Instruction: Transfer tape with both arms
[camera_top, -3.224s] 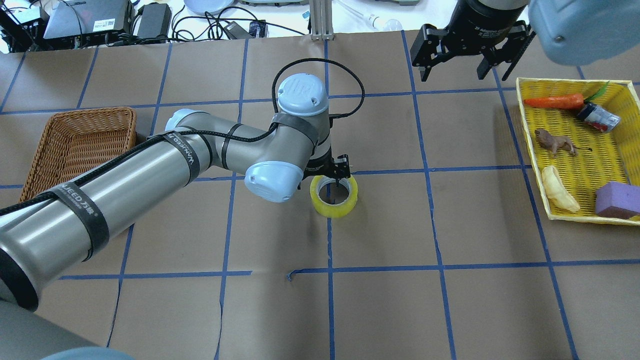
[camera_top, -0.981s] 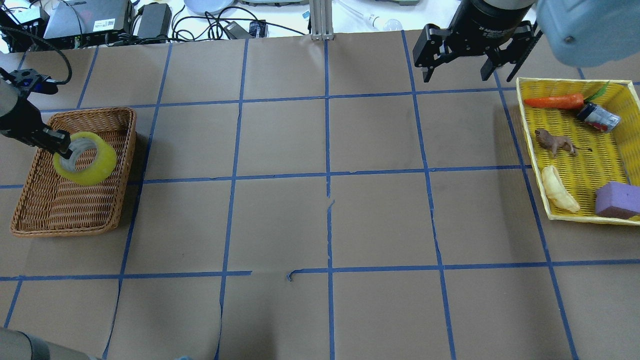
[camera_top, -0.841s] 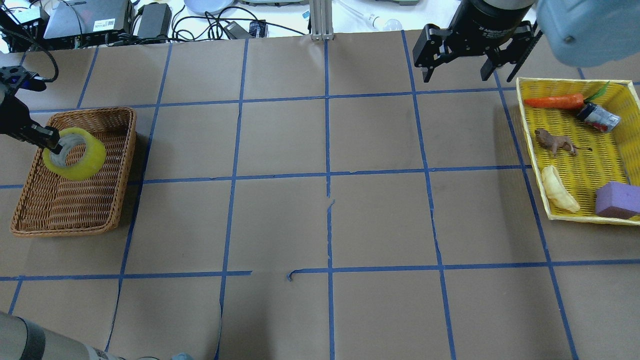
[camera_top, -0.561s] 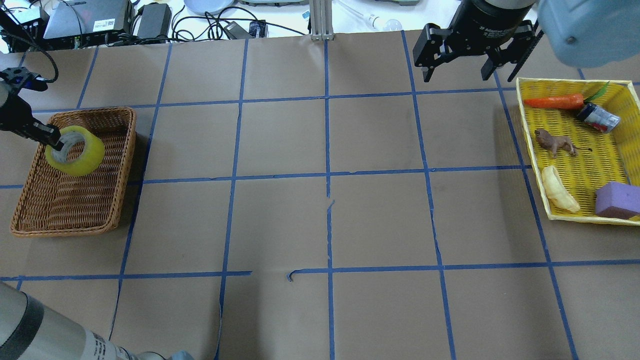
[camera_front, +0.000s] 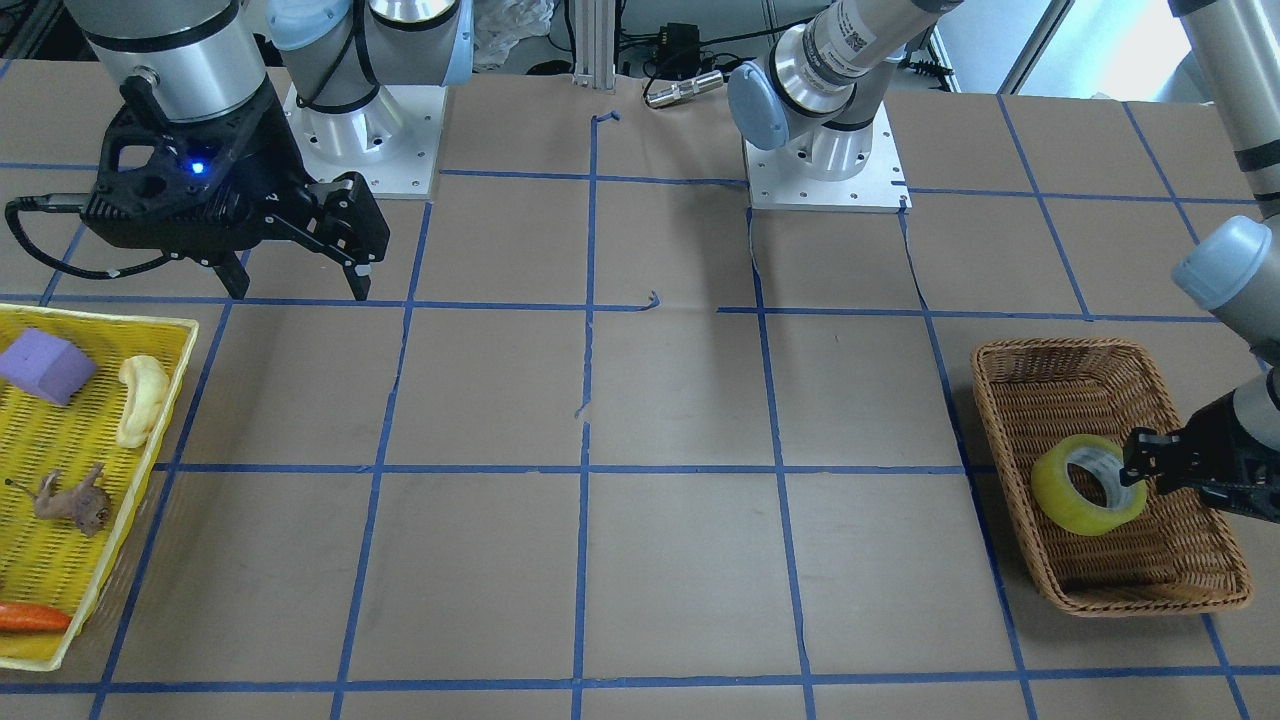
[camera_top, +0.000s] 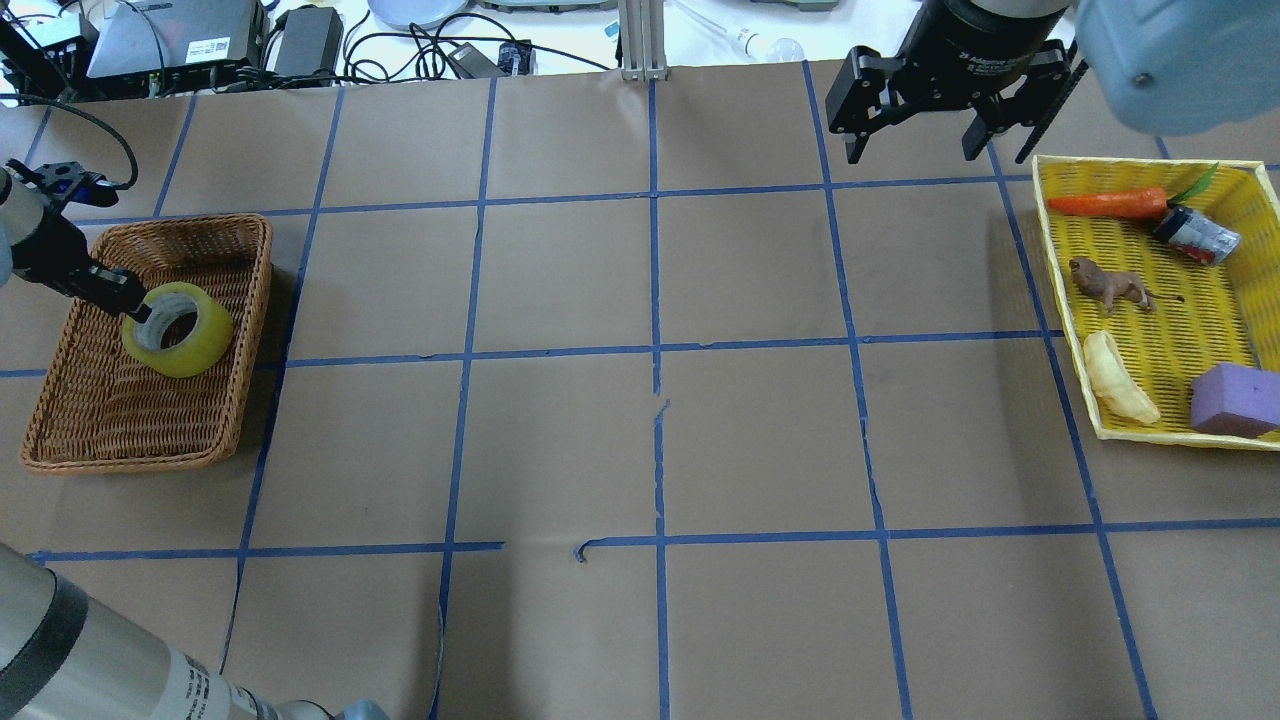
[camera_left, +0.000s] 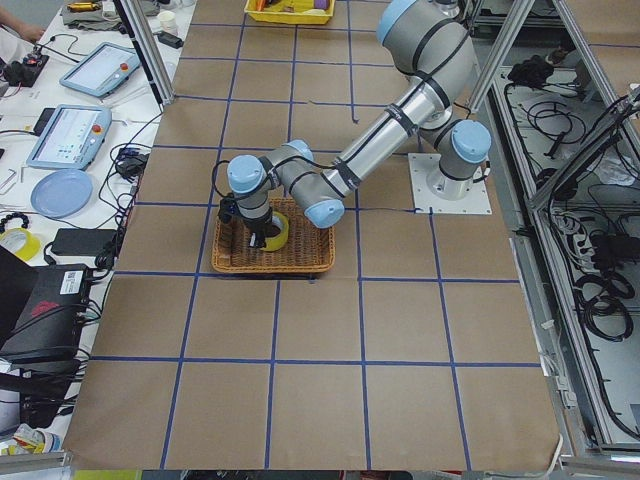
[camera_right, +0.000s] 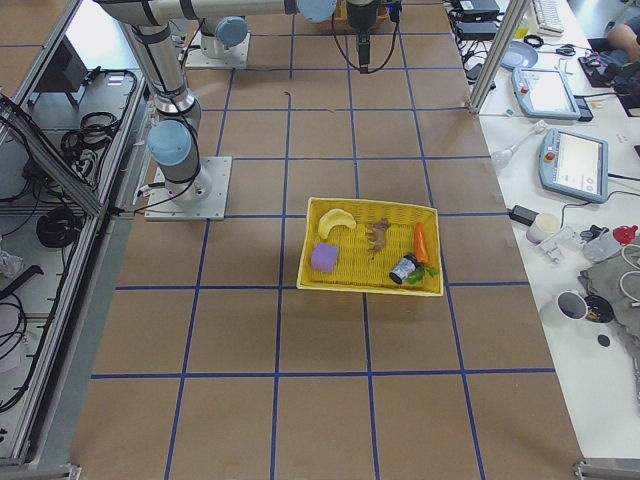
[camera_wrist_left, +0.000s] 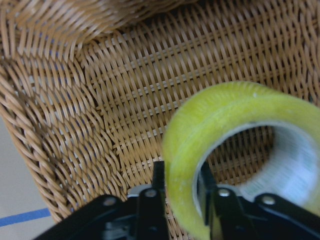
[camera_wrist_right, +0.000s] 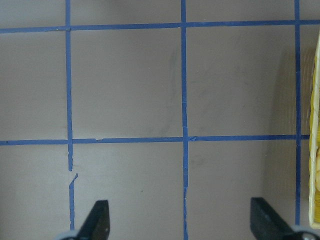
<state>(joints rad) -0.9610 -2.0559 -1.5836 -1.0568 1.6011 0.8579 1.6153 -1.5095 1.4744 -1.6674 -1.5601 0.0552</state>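
The yellow tape (camera_top: 200, 345) is tilted inside the brown wicker basket (camera_top: 140, 430) at the table's left. My left gripper (camera_top: 135, 303) is opening around the roll's wall, one finger inside the core and one outside. The left wrist view shows the fingers (camera_wrist_left: 155, 192) opening around the tape (camera_wrist_left: 225, 107) just above the basket weave (camera_wrist_left: 125, 90). I cannot tell whether it touches the floor. In the front view the tape (camera_front: 1060, 495) sits in the basket (camera_front: 1060, 390) with the left gripper (camera_front: 1140, 465) on it. My right gripper (camera_top: 930, 150) is open and empty at the far right; it also shows in the front view (camera_front: 300, 290).
A yellow mesh tray (camera_top: 1180, 330) at the right edge holds a carrot (camera_top: 1105, 203), a toy animal (camera_top: 1110, 285), a banana (camera_top: 1118, 380), a purple block (camera_top: 1235, 398) and a small jar. Blue tape lines grid the brown table. Cables and devices lie beyond the far edge.
The left arm carried the tape from the table's centre to the basket. In the last second the roll shifted left, then slightly right and lower into the basket. The right gripper stayed put.
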